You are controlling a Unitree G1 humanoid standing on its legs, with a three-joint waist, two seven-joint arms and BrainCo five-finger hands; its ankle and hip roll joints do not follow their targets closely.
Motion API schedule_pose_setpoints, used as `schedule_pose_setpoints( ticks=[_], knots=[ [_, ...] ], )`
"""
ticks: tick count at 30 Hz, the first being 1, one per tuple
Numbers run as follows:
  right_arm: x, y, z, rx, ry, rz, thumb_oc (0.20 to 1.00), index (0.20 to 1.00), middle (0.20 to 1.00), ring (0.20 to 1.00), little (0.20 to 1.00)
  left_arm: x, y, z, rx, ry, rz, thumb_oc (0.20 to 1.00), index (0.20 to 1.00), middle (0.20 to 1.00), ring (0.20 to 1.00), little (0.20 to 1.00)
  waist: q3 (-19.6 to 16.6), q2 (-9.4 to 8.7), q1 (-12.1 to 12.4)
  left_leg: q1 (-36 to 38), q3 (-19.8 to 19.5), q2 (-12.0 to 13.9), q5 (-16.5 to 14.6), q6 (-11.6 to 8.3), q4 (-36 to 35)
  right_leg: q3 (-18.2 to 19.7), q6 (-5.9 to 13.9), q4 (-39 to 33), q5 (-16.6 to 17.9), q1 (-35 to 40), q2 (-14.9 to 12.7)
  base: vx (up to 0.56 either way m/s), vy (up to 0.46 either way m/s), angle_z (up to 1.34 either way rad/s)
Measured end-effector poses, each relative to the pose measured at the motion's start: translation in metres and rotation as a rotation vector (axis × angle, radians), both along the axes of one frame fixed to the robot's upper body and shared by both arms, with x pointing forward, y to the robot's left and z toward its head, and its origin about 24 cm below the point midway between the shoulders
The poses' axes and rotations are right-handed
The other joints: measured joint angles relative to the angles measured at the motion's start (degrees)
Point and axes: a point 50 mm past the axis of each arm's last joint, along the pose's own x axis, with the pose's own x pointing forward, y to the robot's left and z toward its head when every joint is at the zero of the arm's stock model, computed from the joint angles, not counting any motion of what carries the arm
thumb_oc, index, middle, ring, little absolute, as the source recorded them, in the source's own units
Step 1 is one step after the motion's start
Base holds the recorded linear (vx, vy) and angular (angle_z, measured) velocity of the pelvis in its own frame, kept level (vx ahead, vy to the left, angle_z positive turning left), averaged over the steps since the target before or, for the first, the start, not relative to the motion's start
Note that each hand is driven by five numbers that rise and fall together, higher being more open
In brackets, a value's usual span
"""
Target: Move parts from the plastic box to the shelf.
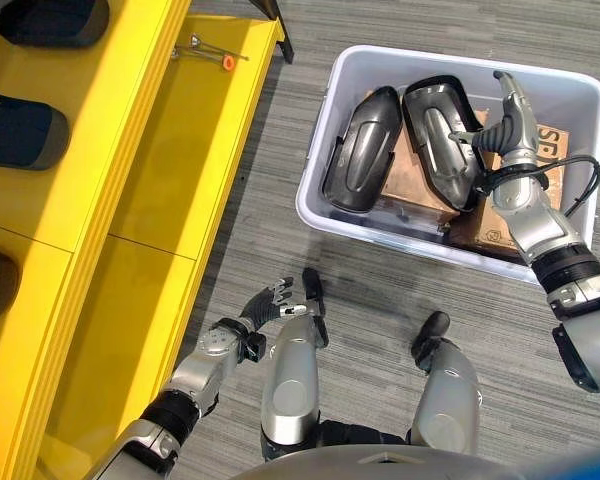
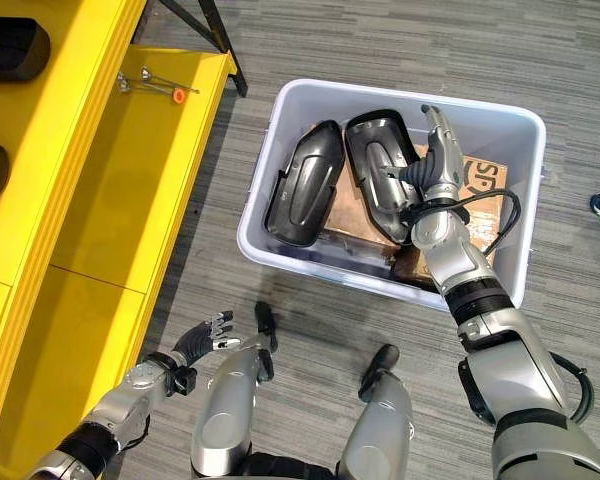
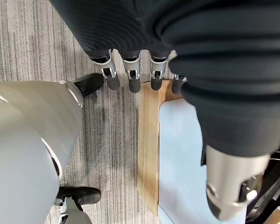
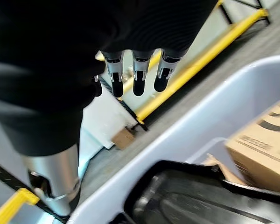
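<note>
Left eye view: the right hand (image 1: 510,115), fingers straight and empty, hovers inside the plastic box (image 1: 330,130) beside two black parts (image 1: 363,150) lying on cardboard (image 1: 415,180); left hand (image 1: 270,300) hangs open low beside the yellow shelf (image 1: 160,170).
</note>
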Motion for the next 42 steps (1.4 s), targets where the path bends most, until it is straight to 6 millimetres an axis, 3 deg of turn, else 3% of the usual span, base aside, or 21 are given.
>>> schedule_pose_setpoints(
  ticks=[6, 11, 23, 28, 31, 32, 33, 34, 35, 42],
  knots=[
    [0.013, -0.004, 0.021, -0.037, 0.021, -0.061, 1.000, 1.000, 1.000, 1.000, 1.000, 0.003, -0.005, 0.004, -0.085, 0.007, -0.012, 1.000, 1.000, 1.000, 1.000, 1.000, 0.0, 0.37, 2.4, -7.9, -1.8, -0.3, -0.4, 0.39, 4.1, -0.2, -0.70, 6.3, -2.2, -7.7, -1.9, 0.01, -0.002, 0.13],
    [0.014, -0.019, 0.007, -0.081, 0.096, -0.197, 1.000, 1.000, 1.000, 1.000, 1.000, 0.002, -0.001, 0.007, -0.087, -0.002, -0.020, 1.000, 1.000, 1.000, 1.000, 1.000, -0.1, 0.52, 6.0, -13.1, -3.9, -0.7, -0.7, -0.12, 6.4, -1.4, -1.27, 11.1, -5.2, -12.1, -3.9, 0.01, -0.007, 0.24],
    [0.014, -0.035, 0.027, -0.099, 0.075, -0.394, 1.000, 1.000, 1.000, 1.000, 1.000, 0.001, 0.003, 0.008, -0.081, -0.017, -0.016, 1.000, 1.000, 1.000, 1.000, 1.000, -0.1, 0.60, 6.7, -19.7, -5.4, -0.1, -0.8, -0.10, 9.4, -1.6, -2.07, 14.6, -6.6, -18.0, -4.3, 0.01, -0.007, 0.02],
    [0.015, -0.040, 0.013, -0.069, 0.213, -0.394, 1.000, 1.000, 1.000, 1.000, 1.000, 0.001, 0.002, 0.008, -0.081, -0.020, -0.017, 1.000, 1.000, 1.000, 1.000, 1.000, -0.1, 0.61, 6.7, -21.0, -5.8, 0.4, -0.9, -0.14, 10.2, -1.6, -2.32, 15.3, -6.7, -19.2, -4.1, 0.00, 0.000, 0.00],
    [0.017, -0.033, 0.003, -0.176, 0.280, -0.388, 1.000, 1.000, 1.000, 1.000, 1.000, 0.001, 0.003, 0.008, -0.081, -0.023, -0.016, 1.000, 1.000, 1.000, 1.000, 1.000, -0.1, 0.64, 6.7, -21.0, -5.9, 0.7, -0.9, -0.24, 10.2, -1.6, -2.66, 15.4, -6.9, -19.3, -4.0, 0.00, 0.000, 0.00],
    [0.017, -0.031, 0.001, -0.240, 0.300, -0.400, 0.570, 0.570, 0.570, 0.570, 0.570, 0.001, 0.004, 0.008, -0.080, -0.026, -0.013, 1.000, 1.000, 1.000, 1.000, 1.000, -0.1, 0.65, 6.7, -21.0, -5.9, 0.7, -0.9, -0.26, 10.1, -1.6, -2.68, 15.5, -6.9, -19.4, -4.0, 0.00, 0.000, 0.00],
    [0.017, -0.032, 0.001, -0.262, 0.310, -0.409, 0.542, 0.542, 0.542, 0.542, 0.542, 0.001, 0.003, 0.008, -0.081, -0.029, -0.013, 1.000, 1.000, 1.000, 1.000, 1.000, -0.1, 0.66, 6.8, -21.1, -5.9, 0.7, -0.9, -0.26, 10.1, -1.6, -2.69, 15.5, -6.9, -19.4, -4.0, 0.00, 0.000, 0.00],
    [0.017, -0.032, 0.001, -0.289, 0.321, -0.415, 0.457, 0.457, 0.457, 0.457, 0.457, 0.001, 0.003, 0.008, -0.082, -0.032, -0.013, 1.000, 1.000, 1.000, 1.000, 1.000, -0.1, 0.66, 6.8, -21.1, -5.9, 0.7, -0.9, -0.26, 10.1, -1.6, -2.68, 15.5, -6.9, -19.4, -4.0, 0.00, 0.000, 0.00],
    [0.017, -0.032, 0.002, -0.345, 0.332, -0.435, 0.200, 0.200, 0.200, 0.200, 0.200, 0.001, 0.003, 0.008, -0.082, -0.034, -0.013, 1.000, 1.000, 1.000, 1.000, 1.000, -0.2, 0.69, 7.1, -21.1, -5.9, 0.7, -0.9, -0.27, 10.1, -1.6, -2.70, 15.5, -7.0, -19.4, -4.1, 0.00, 0.000, 0.00],
    [0.018, -0.028, 0.008, -0.428, 0.324, -0.476, 0.200, 0.200, 0.200, 0.200, 0.200, 0.000, 0.004, 0.006, -0.083, -0.036, -0.007, 1.000, 1.000, 1.000, 1.000, 1.000, -0.7, 1.47, 7.4, -21.2, -6.1, 0.6, -1.0, -0.63, 9.9, -1.8, -2.76, 15.5, -7.1, -19.5, -4.1, 0.00, 0.000, 0.00]
  ],
)
